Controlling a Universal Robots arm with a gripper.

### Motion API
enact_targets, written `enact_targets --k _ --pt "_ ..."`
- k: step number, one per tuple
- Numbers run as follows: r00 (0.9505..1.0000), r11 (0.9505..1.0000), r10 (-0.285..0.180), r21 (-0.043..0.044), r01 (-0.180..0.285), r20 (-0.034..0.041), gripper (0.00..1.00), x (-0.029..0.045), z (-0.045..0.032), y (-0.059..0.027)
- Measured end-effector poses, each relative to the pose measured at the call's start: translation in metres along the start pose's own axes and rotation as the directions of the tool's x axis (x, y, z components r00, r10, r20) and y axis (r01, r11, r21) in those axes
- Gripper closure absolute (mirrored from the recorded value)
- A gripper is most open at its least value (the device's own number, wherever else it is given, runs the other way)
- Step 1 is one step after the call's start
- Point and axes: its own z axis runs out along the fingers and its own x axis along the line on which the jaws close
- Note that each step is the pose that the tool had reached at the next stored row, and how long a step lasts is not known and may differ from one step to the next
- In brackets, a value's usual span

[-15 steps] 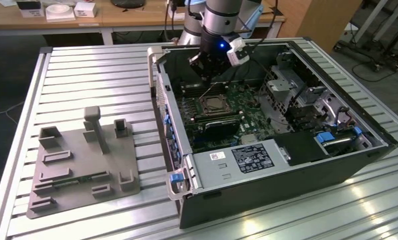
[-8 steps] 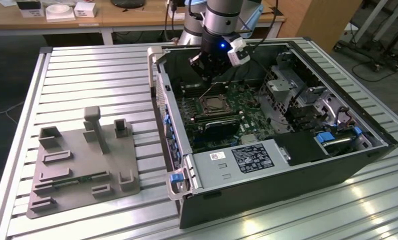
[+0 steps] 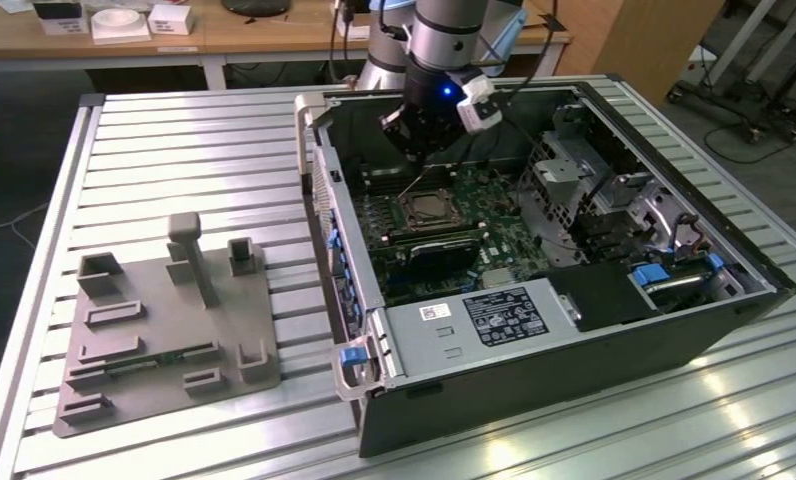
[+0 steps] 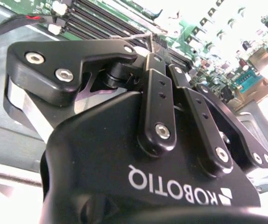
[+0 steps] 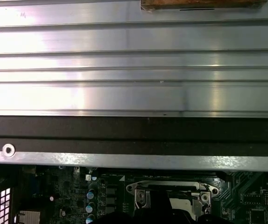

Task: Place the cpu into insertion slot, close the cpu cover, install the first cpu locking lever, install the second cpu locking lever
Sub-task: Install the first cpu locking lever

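Note:
Inside the open computer case (image 3: 532, 400), the insertion slot (image 3: 432, 210) sits on the green board. The silvery cpu (image 3: 436, 209) lies in it, and the cpu cover (image 3: 410, 207) lies flat around it as a metal frame. In the first wrist view, one end of the cover (image 5: 171, 189) shows past the case wall. My gripper (image 3: 418, 152) hangs just above the far side of the slot, fingers (image 4: 155, 88) drawn together. A thin wire locking lever (image 3: 408, 180) slants up from the slot towards the fingertips; I cannot tell whether they touch it.
The case's side wall (image 3: 321, 200) rises close to the slot on the exterior view's left. A grey drive cage (image 3: 598, 190) stands on its right, and memory slots (image 3: 432, 240) lie in front. A grey fixture plate (image 3: 171, 320) rests on the slatted table.

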Motion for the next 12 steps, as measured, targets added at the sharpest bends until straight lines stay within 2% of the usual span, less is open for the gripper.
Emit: enact_targets --k 6,12 --pt "1.0 1.0 0.0 0.0001 0.0 0.0 0.9 -0.0041 0.0026 -0.0001" --pt "1.0 1.0 0.0 0.0002 0.0 0.0 0.9 -0.0062 0.0086 0.0014"
